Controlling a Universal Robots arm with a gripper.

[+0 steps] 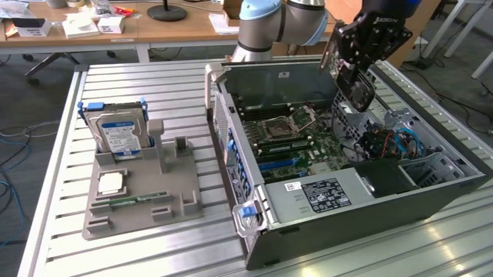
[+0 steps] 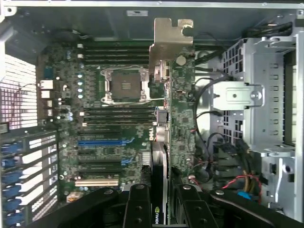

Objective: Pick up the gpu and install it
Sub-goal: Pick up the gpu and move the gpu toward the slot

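Black gripper (image 2: 164, 202) clamps gpu (image 2: 183, 114) btwn its fingers, card hanging over open PC case (image 1: 370, 226).

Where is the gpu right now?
In the exterior view, the gpu hangs in the gripper on that view's right, above the open computer case, over its motherboard.

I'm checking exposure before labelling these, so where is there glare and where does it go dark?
Exterior view: glare streaks on the metal table toward the exterior view's right, the motherboard evenly lit. Wrist view: the vent grille and the drive cage wash out white, while the claw holding the gpu is almost black.
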